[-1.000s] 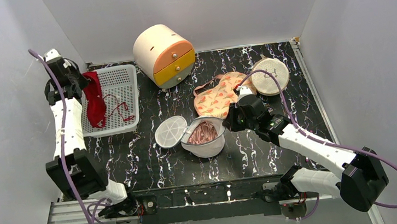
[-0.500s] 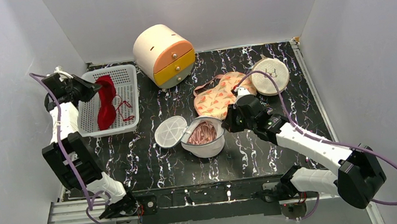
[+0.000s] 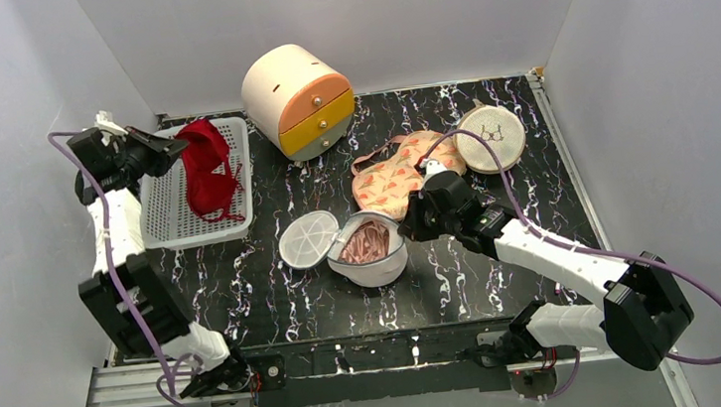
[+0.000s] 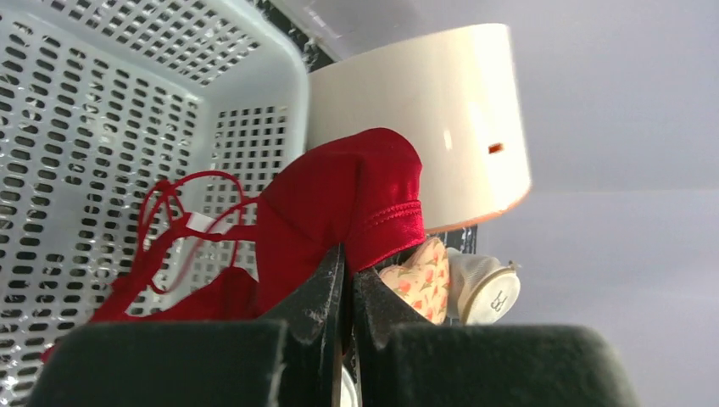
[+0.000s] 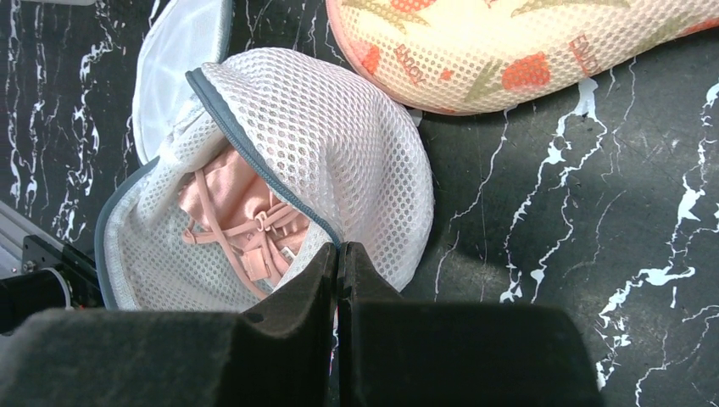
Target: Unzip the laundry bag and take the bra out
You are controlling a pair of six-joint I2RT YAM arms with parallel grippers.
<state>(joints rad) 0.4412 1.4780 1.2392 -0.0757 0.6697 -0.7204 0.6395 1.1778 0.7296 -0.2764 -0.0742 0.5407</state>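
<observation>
The laundry bag [image 3: 374, 260], white mesh with a blue-grey rim, sits open at mid-table with its round lid flap [image 3: 308, 238] folded out to the left. A pink bra [image 3: 365, 241] lies inside it. My right gripper [image 3: 410, 225] is shut on the bag's right rim; in the right wrist view the right gripper [image 5: 339, 248] pinches the blue-grey band of the bag [image 5: 348, 144], beside the pink bra [image 5: 246, 222]. My left gripper [image 3: 158, 153] is shut on a red bra [image 3: 208, 168] over the white basket [image 3: 164, 210]. In the left wrist view the left gripper [image 4: 348, 254] grips the red bra [image 4: 348, 195].
A cream drawer unit with orange and yellow fronts [image 3: 298, 98] stands at the back. A floral mesh pouch [image 3: 399, 175] and a round beige mesh pouch [image 3: 490, 136] lie behind the right gripper. White walls enclose the table on three sides.
My left gripper swung the red bra from the basket's left rim to the right over the basket's far part. My right gripper barely moved, still on the bag's rim.
</observation>
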